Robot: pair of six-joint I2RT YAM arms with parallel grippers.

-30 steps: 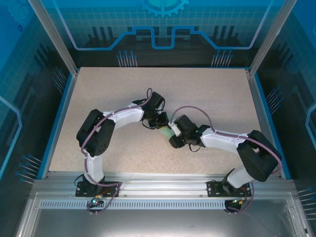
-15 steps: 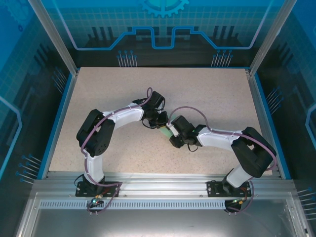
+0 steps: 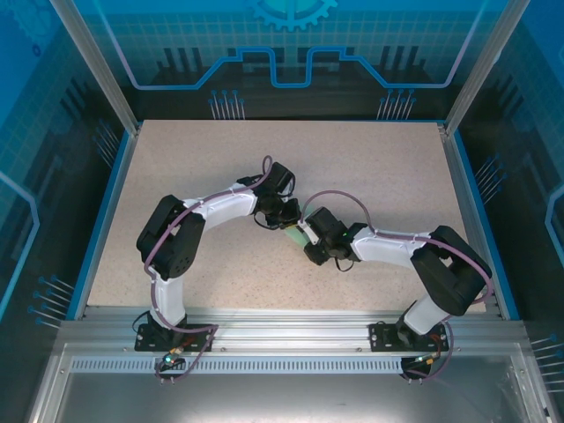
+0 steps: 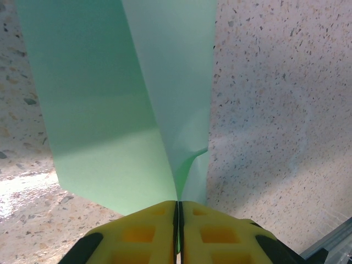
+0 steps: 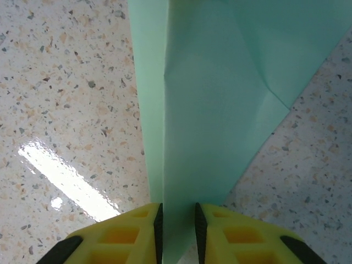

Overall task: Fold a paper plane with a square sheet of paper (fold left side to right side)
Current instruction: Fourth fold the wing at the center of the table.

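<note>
At the left jaws: clenched, yellow pads [image 4: 148, 234] pressed flat together, with the near edge of the pale mint-green sheet of paper [image 4: 110, 110] pinched in the seam. Straight ahead of that pinch, fanning out in two leaves from a crease: a shaded one to the left, a paler one to the right. Beneath and to both sides, speckled bench [image 4: 275, 110].

At the right jaws: part open around the same sheet of paper [image 5: 220, 110], a folded band sitting in the narrow gap between the yellow pads [image 5: 124, 234], not yet gripped. Ahead of these jaws, widening to the right, with a diagonal fold edge running toward a corner. Just left of their centre line, a straight crease. Further left, a glare streak on the bench [image 5: 66, 82].

From above, held by the left set of jaws only, a small green sliver of the sheet of paper [image 3: 298, 234], the two sets facing each other close together over the middle of the bench [image 3: 397, 167].
</note>
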